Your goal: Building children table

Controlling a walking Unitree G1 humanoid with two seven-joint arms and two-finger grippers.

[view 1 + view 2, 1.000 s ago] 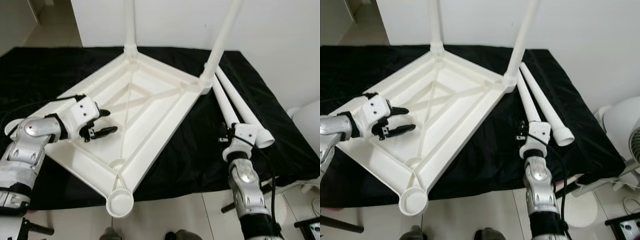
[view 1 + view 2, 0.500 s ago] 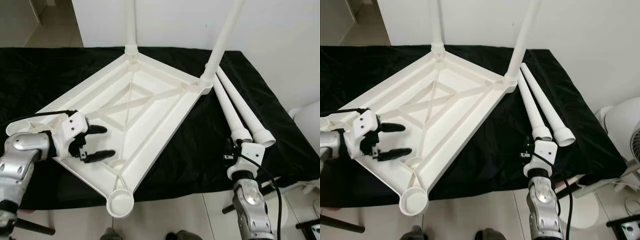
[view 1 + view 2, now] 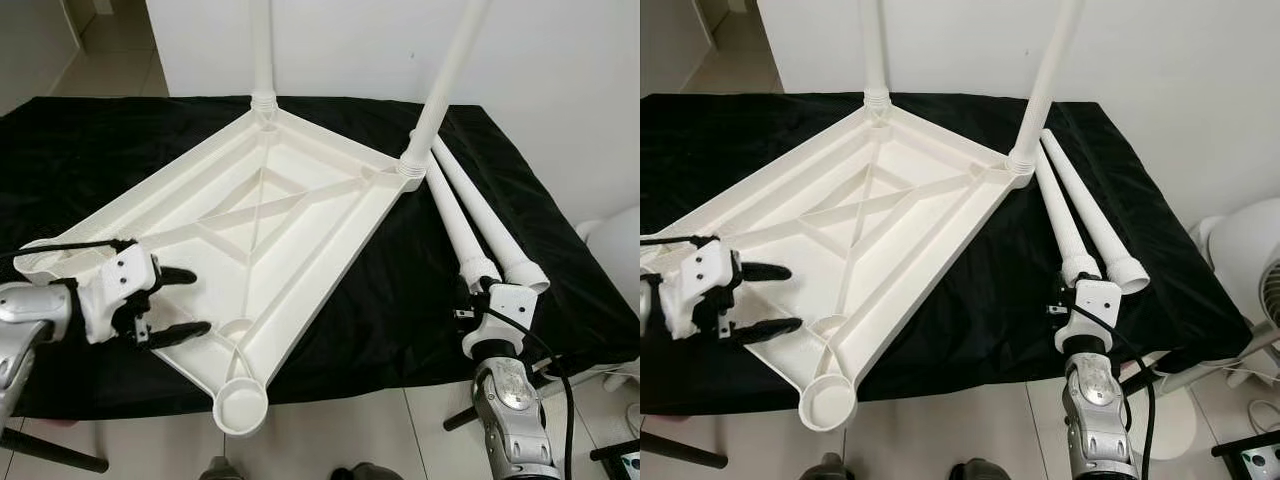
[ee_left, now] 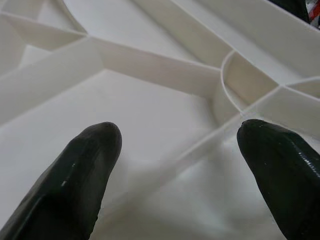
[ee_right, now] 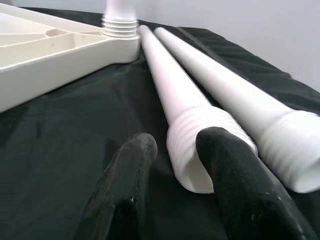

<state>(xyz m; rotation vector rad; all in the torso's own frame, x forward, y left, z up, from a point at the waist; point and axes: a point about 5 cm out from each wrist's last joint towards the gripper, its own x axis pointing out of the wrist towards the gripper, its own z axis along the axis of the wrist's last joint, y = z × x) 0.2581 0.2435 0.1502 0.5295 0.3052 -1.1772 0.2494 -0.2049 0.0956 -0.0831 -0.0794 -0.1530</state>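
white tabletop [image 3: 270, 220] lies upside down on the black-draped surface [image 3: 400, 300], ribbed underside up, two legs [image 3: 440, 90] already standing in the far corner sockets. near corner socket [image 3: 240, 405] overhangs the surface edge. left claw [image 3: 185, 300] sits at the near left rim of the tabletop, fingers [image 4: 85, 175] spread apart, hovering over the inner ribs, gripping nothing. two loose legs [image 3: 480, 225] lie side by side on the cloth right of the tabletop, threaded ends toward the robot. right claw [image 5: 175, 150] sits low at the open end of the nearer loose leg [image 5: 185, 120], fingers apart, one finger left of its mouth, the other in front of it, not clamped
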